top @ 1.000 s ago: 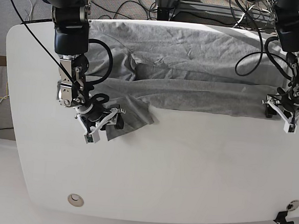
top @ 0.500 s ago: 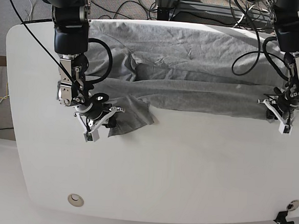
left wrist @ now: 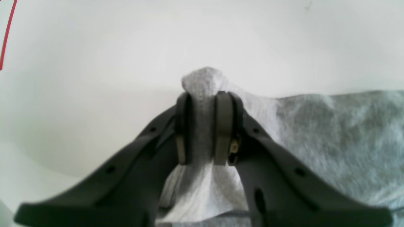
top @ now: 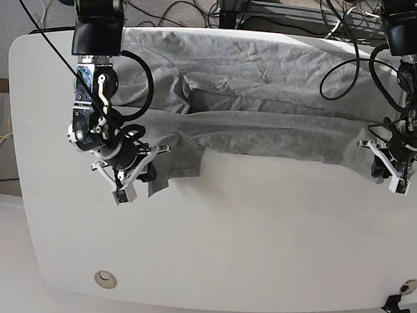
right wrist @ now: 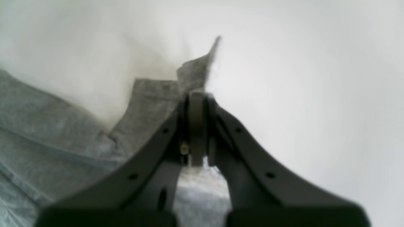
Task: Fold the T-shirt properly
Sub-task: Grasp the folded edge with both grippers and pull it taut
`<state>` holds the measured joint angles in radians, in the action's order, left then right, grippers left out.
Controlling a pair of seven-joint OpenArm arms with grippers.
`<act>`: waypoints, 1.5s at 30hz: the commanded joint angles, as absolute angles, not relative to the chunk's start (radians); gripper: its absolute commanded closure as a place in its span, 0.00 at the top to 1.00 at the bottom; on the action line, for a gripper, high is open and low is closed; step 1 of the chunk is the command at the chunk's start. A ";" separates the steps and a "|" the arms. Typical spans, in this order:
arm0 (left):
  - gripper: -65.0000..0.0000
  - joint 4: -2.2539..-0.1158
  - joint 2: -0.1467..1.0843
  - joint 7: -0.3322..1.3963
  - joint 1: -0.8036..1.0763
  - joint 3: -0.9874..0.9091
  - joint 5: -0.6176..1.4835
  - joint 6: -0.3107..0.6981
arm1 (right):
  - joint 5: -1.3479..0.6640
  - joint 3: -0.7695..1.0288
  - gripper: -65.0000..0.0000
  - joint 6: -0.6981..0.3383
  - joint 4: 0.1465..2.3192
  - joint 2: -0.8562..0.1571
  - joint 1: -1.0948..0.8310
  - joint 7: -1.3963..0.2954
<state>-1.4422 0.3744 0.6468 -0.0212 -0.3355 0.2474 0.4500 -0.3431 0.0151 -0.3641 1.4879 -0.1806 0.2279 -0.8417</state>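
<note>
Grey cotton, the T-shirt (top: 270,96) lies spread and wrinkled across the far half of the white bench (top: 260,239), its near edge folded into a long band. Left tool (left wrist: 203,104) is clamped on a bunched corner of the fabric at one end of that band. Right tool (right wrist: 197,104) pinches a thin flap of cloth at the other end.

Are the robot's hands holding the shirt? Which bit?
Yes. The left gripper pinches a near-edge corner of the T-shirt; the right gripper pinches the sleeve's edge.
</note>
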 commanded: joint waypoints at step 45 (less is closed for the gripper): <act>0.21 -1.506 0.426 0.648 0.160 -0.547 0.255 0.452 | -0.361 0.059 0.00 -0.450 1.959 -0.323 -0.131 -1.205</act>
